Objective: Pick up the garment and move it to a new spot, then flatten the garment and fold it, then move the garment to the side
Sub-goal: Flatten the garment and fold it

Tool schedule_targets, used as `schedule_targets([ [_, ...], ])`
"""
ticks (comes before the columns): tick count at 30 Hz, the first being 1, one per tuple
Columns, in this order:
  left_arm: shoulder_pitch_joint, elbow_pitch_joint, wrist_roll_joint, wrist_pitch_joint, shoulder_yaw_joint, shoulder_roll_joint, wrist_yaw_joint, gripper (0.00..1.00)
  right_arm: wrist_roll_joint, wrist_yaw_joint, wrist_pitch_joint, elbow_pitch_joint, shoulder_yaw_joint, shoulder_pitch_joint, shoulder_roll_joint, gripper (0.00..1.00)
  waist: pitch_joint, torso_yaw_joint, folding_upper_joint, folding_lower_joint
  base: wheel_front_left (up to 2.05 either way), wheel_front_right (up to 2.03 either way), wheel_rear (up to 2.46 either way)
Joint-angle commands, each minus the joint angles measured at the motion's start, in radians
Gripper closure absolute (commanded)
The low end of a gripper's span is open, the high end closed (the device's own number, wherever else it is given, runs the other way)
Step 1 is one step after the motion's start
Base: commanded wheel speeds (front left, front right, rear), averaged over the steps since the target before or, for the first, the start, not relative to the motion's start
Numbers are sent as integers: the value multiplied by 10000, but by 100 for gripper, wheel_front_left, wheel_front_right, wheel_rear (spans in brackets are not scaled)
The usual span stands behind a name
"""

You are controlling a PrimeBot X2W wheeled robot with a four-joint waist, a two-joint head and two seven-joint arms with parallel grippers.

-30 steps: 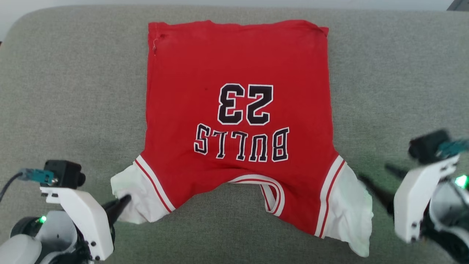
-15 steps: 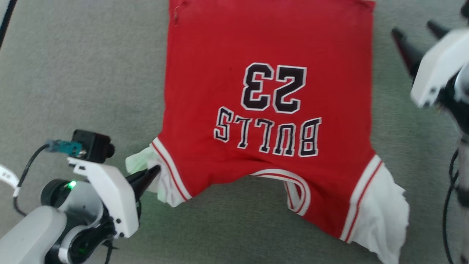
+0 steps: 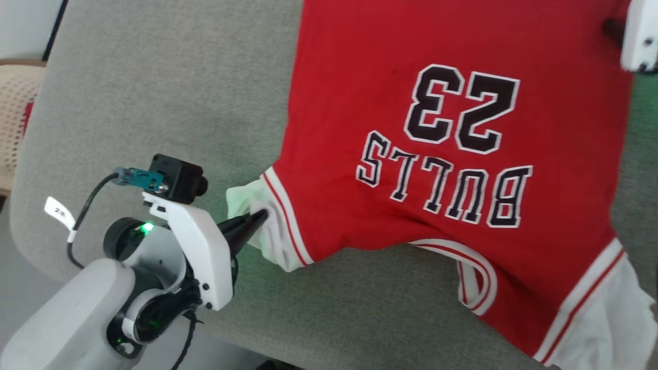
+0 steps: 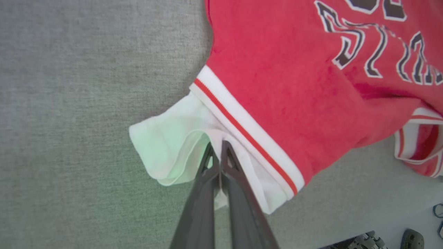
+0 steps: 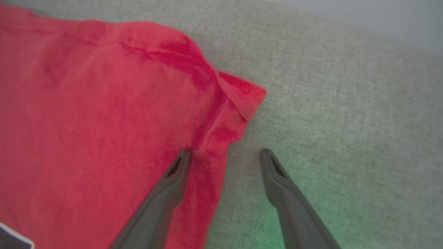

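The garment (image 3: pixel 452 154), a red jersey with black-and-white "BULLS 23" lettering, lies spread face up on the grey cushion (image 3: pixel 169 92). My left gripper (image 3: pixel 259 220) is shut on its bunched white sleeve (image 4: pixel 166 145), just outside the red-and-white striped trim (image 4: pixel 242 131). At the far right, the white housing of my right gripper (image 3: pixel 639 38) sits at the garment's edge. The right gripper (image 5: pixel 225 152) is open and straddles the red side edge below the folded hem corner (image 5: pixel 242 93): one finger over the cloth, the other over the cushion. The other white sleeve (image 3: pixel 606 329) lies at the lower right.
A beige wicker basket (image 3: pixel 15 108) with a bit of red cloth stands past the cushion's left edge. The cushion's near edge runs along the lower left, with floor (image 3: pixel 31 267) below it. Dark items (image 4: pixel 412 238) lie on the floor.
The head camera has swung, shifting the whole picture right. My right gripper has travelled from beside the near sleeve to the far hem corner. The left gripper has pulled its sleeve into a bunch.
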Motion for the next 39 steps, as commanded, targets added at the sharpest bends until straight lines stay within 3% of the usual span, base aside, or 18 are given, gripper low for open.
schedule_targets([
  [1,-166,97,3,-46,-34,-92,-81,100,-144,-3,279,593,-128,47,103,0,187,220,0,0,0,0,0],
  [4,-212,250,-34,-90,-63,-231,-154,100,-319,-2,906,1558,-250,121,267,0,221,293,0,0,0,0,0],
  [5,-223,306,-56,-107,-73,-277,-179,100,-413,-2,1134,1819,-104,207,254,34,220,312,0,0,0,0,0],
  [6,-235,359,-69,-124,-72,-291,-200,100,-372,0,1238,1996,37,276,264,100,214,314,0,0,0,0,0],
  [10,-248,498,-126,-172,-17,-314,-225,100,-334,-3,933,2020,440,273,37,100,162,224,0,0,0,0,0],
  [15,-72,612,-188,-307,210,-86,-139,100,589,-2,511,1375,1620,226,-158,100,-123,-247,0,0,0,0,0],
  [21,228,463,-309,-397,580,457,142,100,2467,-3,503,-477,3323,826,-837,100,-649,-1041,0,0,0,0,0],
  [25,543,246,-378,-357,765,865,371,100,3686,-5,830,-2161,3897,1646,-1464,100,-987,-1556,0,0,0,0,0],
  [33,1104,-323,-486,-289,1001,1421,829,100,5119,-5,1929,-5350,3261,4342,-2190,100,-1553,-2309,0,0,0,0,0],
  [39,1522,-701,-607,-216,1033,1662,1110,100,5409,-5,3077,-7427,1933,6996,-2031,100,-1899,-2605,0,0,0,0,0],
])
